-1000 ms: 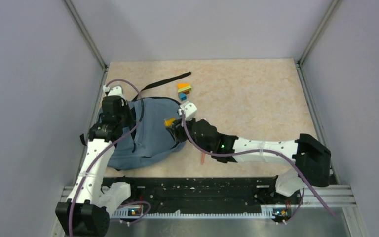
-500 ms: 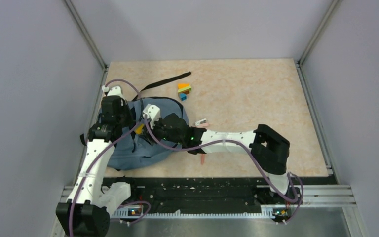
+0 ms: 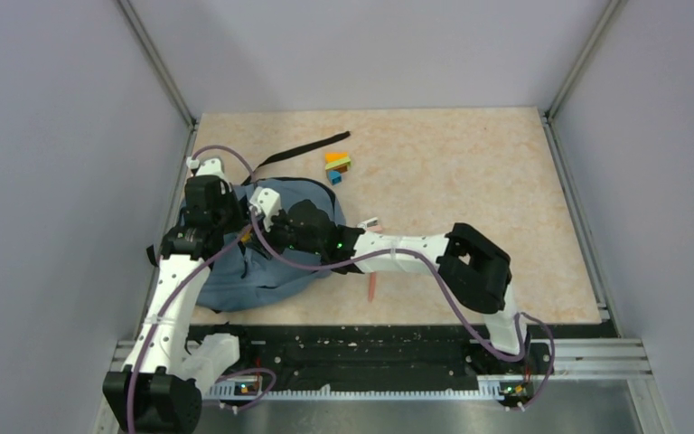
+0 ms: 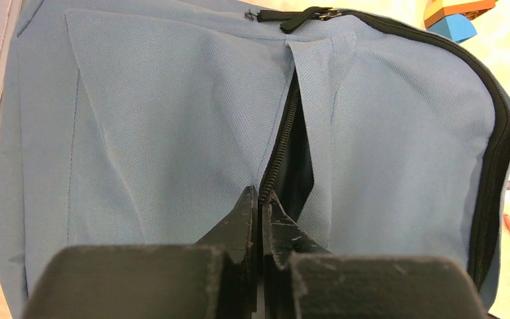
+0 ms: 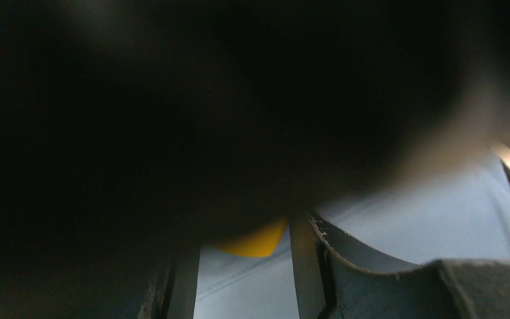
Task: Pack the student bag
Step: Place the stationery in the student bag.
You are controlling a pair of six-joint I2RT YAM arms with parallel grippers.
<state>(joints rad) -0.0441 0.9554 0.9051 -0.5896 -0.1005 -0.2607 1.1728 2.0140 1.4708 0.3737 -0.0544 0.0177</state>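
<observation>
Blackness hides most of yellow piece in right end effector.

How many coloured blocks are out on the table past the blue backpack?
3, clustered together beyond the slate-blue fabric backpack: an orange block farthest, a yellow-green block in the middle, a small blue block nearest. Others may be hidden.

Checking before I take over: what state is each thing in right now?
student bag: lying flat, zippered slit gaping a little
left gripper: jaws shut on the slit's edge
right gripper: jaws closed on the yellow block
coloured blocks: loose on the table beyond the bag
pink pen: lying on the table
</observation>
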